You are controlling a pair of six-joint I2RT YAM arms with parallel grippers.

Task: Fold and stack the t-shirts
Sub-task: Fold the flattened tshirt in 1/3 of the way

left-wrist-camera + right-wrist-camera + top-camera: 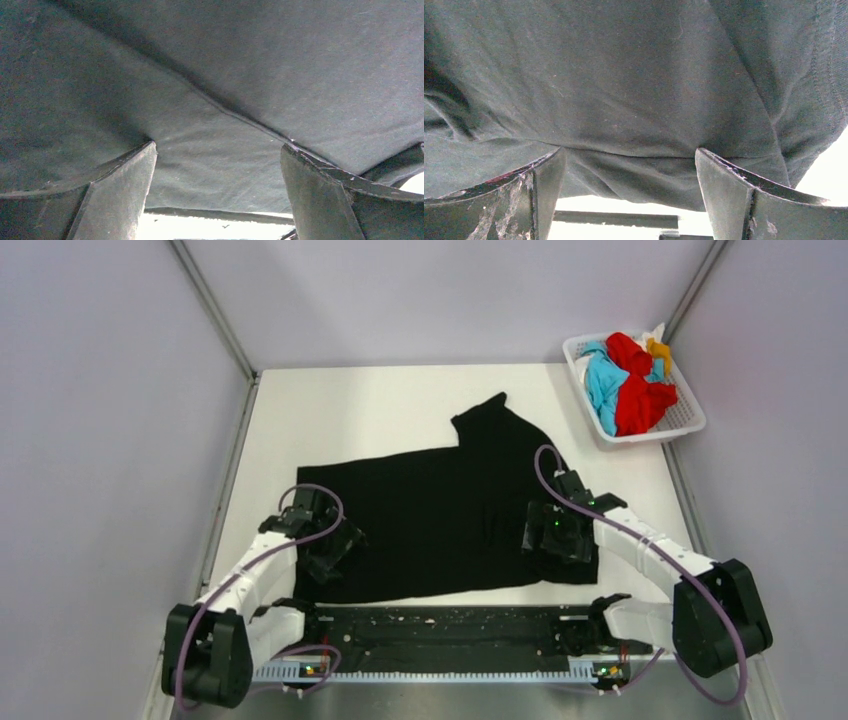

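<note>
Lying mostly flat across the middle of the tabletop (350, 410), the black t-shirt (440, 520) has one sleeve pointing toward the far side and its near edge just ahead of the arms' bases. The left pincer (335, 545) sits over the shirt's near left corner and the right pincer (557, 535) over its right edge; both have their jaws spread wide and grip nothing. In the left wrist view, black cloth with a stitched seam running across it fills the space beyond the two dark fingers (120, 195). The right wrist view shows the same cloth, lightly wrinkled, above its fingers (734, 200). At the far right corner, a white lattice basket (690, 425) holds the red t-shirt (640, 400), the turquoise-blue t-shirt (603, 380) and the orange-yellow t-shirt (658, 348), all bunched together.
</note>
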